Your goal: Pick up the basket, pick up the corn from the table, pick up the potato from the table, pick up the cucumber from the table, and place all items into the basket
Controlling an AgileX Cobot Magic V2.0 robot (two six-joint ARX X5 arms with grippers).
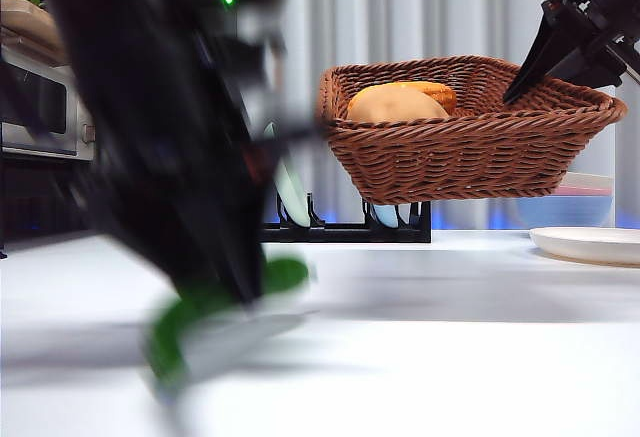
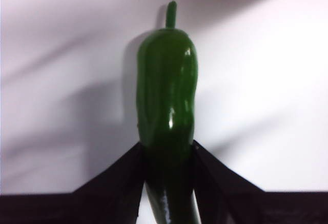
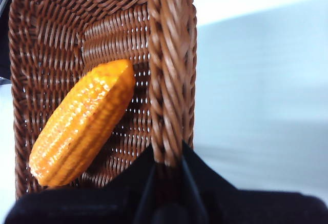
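Cucumber pickup is the step in hand: the left end effector has its two black jaws clamped on the narrow end of the glossy dark-green vegetable, stem pointing away from the wrist. In the front view this arm is a big dark blur at about 9 o'clock from the basket, with the green shape smeared low beneath it, just above or on the white worktop; whether it has left the surface cannot be told.

The right end effector is closed on the braided rim of the wicker basket and holds it in the air, clear of the worktop, toward 2 o'clock in the front view. Inside lie the corn, slanted across the woven floor, and the tan potato, which touches the corn in the front view.

Two of three vegetables look delivered. The next move probably calls for lifting the cucumber high enough to clear the rim, carrying it over the open basket, and releasing it beside the corn while the basket is kept level.
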